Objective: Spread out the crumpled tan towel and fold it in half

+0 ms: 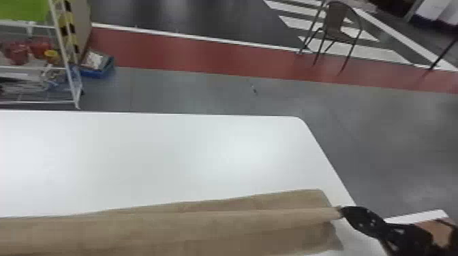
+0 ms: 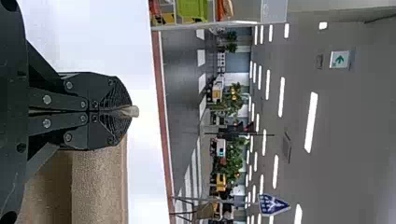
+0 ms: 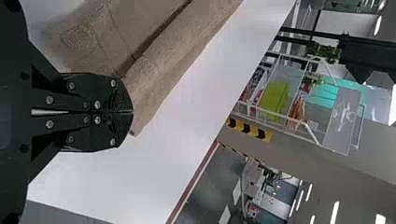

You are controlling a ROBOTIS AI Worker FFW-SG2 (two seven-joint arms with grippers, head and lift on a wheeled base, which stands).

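Right gripper (image 1: 341,211) at 4 o'clock from the middle of the head view, clenched on an edge of the tan towel (image 1: 170,224); in the right wrist view, fingers pressed together, with cloth against the tips. Left gripper (image 2: 127,111), in the left wrist view, likewise clenched, with a small tuft of the same cloth protruding between the tips and more cloth beside and beneath the fingers.

Tan towel along the near part of the white table (image 1: 153,153), from about 4 o'clock round through 6 to 8 o'clock in the head view. Drawn out lengthwise rather than flat: long, soft folds, with a raised ridge running from the right fingertips toward 8 o'clock. Corner flap on the far side of the pinch; a further fold on the near side.

Bare white tabletop beyond the towel, with a rounded far corner at 3 o'clock. Past the table edge, grey floor (image 1: 191,88). At 10 o'clock, a white-framed rack (image 1: 72,85) with loaded shelves, a yellow-and-black striped panel (image 1: 70,29) and, just beside, a blue bin (image 1: 98,73). Farther off, a red floor band (image 1: 187,52) from 10 o'clock through 12 to nearly 3. Between 1 and 2 o'clock, a dark chair (image 1: 337,20) near white floor stripes (image 1: 296,23).
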